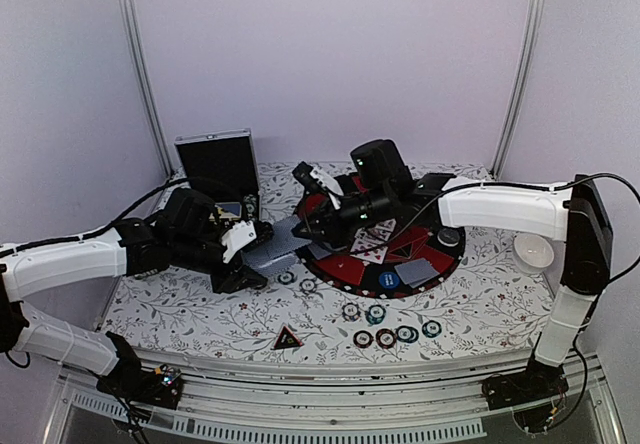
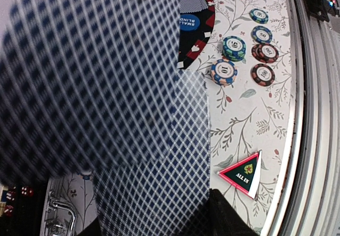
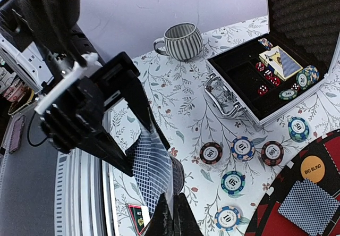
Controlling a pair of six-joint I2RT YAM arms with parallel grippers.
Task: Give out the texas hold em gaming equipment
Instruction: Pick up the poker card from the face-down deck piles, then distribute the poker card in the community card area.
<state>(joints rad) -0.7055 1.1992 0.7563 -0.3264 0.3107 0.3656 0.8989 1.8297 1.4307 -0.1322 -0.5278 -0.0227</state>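
Observation:
A stack of grey-blue-backed playing cards (image 1: 277, 251) hangs above the table left of the mat, with my left gripper (image 1: 256, 238) shut on it. In the left wrist view the cards (image 2: 106, 87) fill most of the picture, blurred. My right gripper (image 3: 178, 210) is shut on the edge of one card (image 3: 154, 172) of that stack. Striped poker chips (image 1: 375, 314) lie in front of the mat, and others (image 3: 243, 149) lie near the case. The red-black triangle (image 1: 288, 338) rests by the front edge. An orange button (image 3: 313, 168) and a blue button (image 1: 388, 280) sit on the mat.
The round red-and-black mat (image 1: 345, 267) carries several cards. An open silver-edged black case (image 3: 234, 95) at the back left holds cards, dice and chips. A striped mug (image 3: 180, 40) stands beside it. A white bowl (image 1: 533, 251) sits at the far right.

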